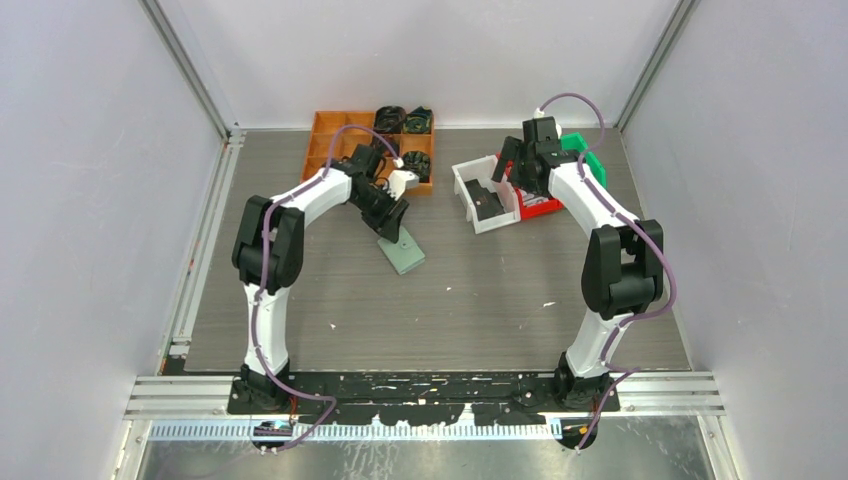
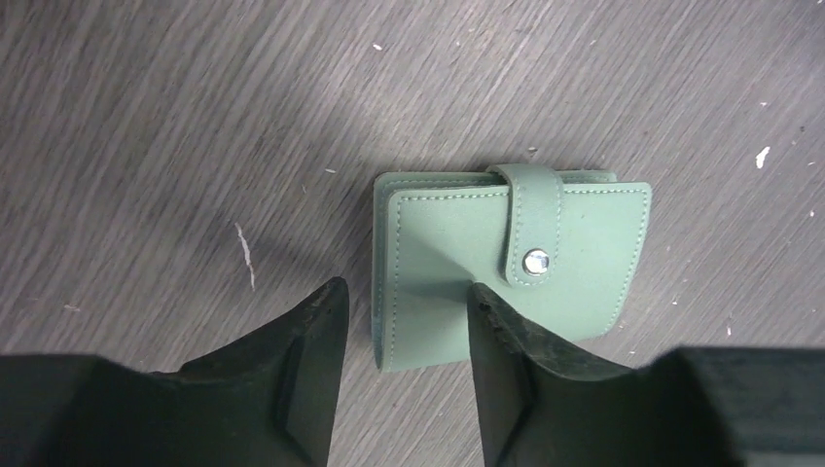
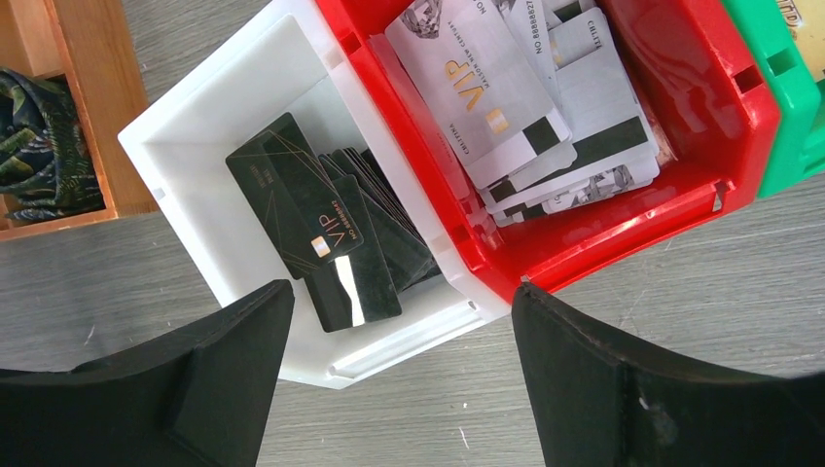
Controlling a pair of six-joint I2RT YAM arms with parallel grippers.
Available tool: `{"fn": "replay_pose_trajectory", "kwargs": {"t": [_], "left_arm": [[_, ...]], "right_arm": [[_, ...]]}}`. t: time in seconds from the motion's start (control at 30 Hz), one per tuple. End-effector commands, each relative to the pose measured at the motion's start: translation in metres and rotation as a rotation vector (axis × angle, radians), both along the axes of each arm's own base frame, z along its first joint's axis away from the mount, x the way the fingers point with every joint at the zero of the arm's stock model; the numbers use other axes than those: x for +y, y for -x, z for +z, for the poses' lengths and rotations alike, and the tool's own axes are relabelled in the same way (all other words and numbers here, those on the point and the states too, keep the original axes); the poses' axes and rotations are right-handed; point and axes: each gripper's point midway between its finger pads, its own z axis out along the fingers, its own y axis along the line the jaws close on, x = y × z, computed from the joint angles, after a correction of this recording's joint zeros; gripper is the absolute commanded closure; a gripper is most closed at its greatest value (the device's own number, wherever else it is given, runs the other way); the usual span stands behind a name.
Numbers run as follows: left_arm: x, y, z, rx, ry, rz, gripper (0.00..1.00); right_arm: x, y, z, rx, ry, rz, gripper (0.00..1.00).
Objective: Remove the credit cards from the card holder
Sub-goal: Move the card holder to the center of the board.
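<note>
The sage-green card holder (image 1: 404, 256) lies shut on the table, its tab snapped over the front (image 2: 443, 238). No cards show in it. My left gripper (image 1: 389, 222) is open just above it (image 2: 406, 287). One finger is left of the holder's edge and the other is over its cover. My right gripper (image 1: 510, 172) is open and empty (image 3: 401, 287), over the near edges of two bins. Dark cards (image 3: 321, 229) lie in the white bin (image 3: 195, 126). Whitish cards (image 3: 516, 97) lie in the red bin (image 3: 681, 88).
The white bin (image 1: 470, 197), red bin (image 1: 541, 208) and green bin (image 1: 581, 150) stand together at the back right. An orange tray (image 1: 330, 140) with black coiled items stands at the back left, right behind the left gripper. Metal rails edge the table.
</note>
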Motion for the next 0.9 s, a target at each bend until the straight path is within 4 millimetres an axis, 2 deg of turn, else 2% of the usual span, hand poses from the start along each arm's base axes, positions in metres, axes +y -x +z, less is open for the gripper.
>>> {"fn": "replay_pose_trajectory", "kwargs": {"t": [0.0,0.17,0.3,0.43,0.6,0.87], "left_arm": [[-0.009,0.004,0.005,-0.001,0.052,-0.037,0.56],[-0.013,0.026,-0.003,0.025,0.033,-0.080,0.77],[-0.016,0.057,-0.010,0.006,-0.032,-0.179,0.87],[-0.009,0.079,-0.014,-0.012,-0.092,-0.249,0.90],[0.006,0.094,-0.012,-0.004,-0.134,-0.270,0.92],[0.011,0.122,0.007,0.001,-0.079,-0.279,0.94]], "right_arm": [[0.009,-0.015,0.021,-0.073,-0.018,0.026,0.13],[0.013,-0.012,0.013,-0.059,-0.012,0.036,0.15],[0.017,-0.010,0.002,-0.035,0.003,0.039,0.17],[0.020,-0.007,-0.003,-0.024,0.013,0.044,0.19],[0.022,-0.002,-0.009,-0.010,0.017,0.041,0.24],[0.032,0.007,-0.017,0.003,0.023,0.049,0.31]]}}
